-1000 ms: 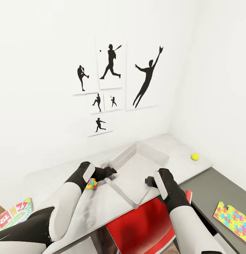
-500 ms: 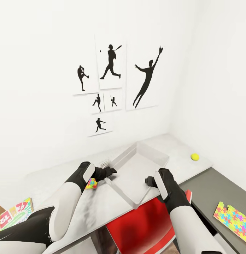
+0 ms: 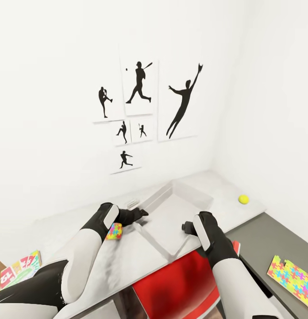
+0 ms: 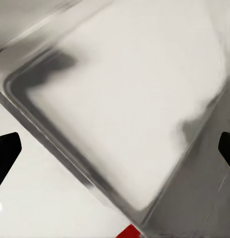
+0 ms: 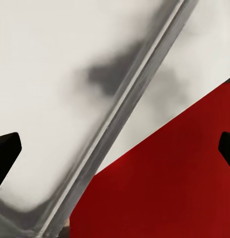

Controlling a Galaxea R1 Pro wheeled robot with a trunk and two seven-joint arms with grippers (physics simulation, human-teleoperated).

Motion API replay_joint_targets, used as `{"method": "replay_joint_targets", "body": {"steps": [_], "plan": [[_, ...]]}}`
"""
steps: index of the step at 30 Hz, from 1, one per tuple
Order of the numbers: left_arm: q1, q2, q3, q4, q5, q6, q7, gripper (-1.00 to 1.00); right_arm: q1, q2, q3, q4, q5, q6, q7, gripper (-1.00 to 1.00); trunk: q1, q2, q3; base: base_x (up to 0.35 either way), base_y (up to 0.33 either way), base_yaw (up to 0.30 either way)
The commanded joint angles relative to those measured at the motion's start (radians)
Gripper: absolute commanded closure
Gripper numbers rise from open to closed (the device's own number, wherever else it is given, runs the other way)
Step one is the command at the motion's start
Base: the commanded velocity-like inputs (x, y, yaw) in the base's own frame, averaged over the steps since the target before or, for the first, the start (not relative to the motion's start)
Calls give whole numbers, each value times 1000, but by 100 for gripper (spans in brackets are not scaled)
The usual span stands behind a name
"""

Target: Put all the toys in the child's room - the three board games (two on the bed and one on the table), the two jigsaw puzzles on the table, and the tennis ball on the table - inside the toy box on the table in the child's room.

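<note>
The toy box (image 3: pixel 192 189), a light grey bin, sits on the pale table (image 3: pixel 56 228) under the sports prints. My left gripper (image 3: pixel 143 213) is open at the bin's near-left rim; in the left wrist view its fingertips (image 4: pixel 7 148) stand wide apart on either side of the bin's bare floor (image 4: pixel 120 99), the left one over the table outside the rim. My right gripper (image 3: pixel 185 227) is open at the bin's near-right rim (image 5: pixel 125 106). One jigsaw puzzle (image 3: pixel 114 231) peeks from under my left forearm. Another jigsaw puzzle (image 3: pixel 292 280) lies on the dark grey cabinet. The tennis ball (image 3: pixel 244 199) rests at the table's right end. A board game (image 3: pixel 19 270) shows at the lower left.
A large red object (image 3: pixel 180 283) lies below the table's front edge, between my arms, and also appears in the right wrist view (image 5: pixel 164 188). The dark grey cabinet (image 3: pixel 256 239) adjoins the table on the right. White walls close in behind and to the right.
The whole picture has shifted slightly, so the camera moved a little. Both arms and the bin keep their places relative to each other.
</note>
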Motion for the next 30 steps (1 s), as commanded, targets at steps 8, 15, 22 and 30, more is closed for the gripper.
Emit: {"method": "replay_joint_targets", "body": {"steps": [8, 15, 22, 30], "plan": [[2, -1, 6, -3, -1, 9, -65, -100, 2, -4, -9, -3, -11, 2, -7, -100, 1, -2, 11, 0, 0, 0], [6, 47, 6, -3, -1, 12, -114, -100, 3, -5, -10, -5, -11, 2, 34, -100, 1, -2, 22, 0, 0, 0], [8, 92, 5, -3, -1, 15, -162, -100, 4, -5, -10, -8, -11, 2, 46, -100, 1, -2, 33, 0, 0, 0], [10, 135, 4, -3, -1, 30, -213, -100, 5, -6, -10, -10, -11, 2, 48, -100, 1, -2, 46, 0, 0, 0]]}}
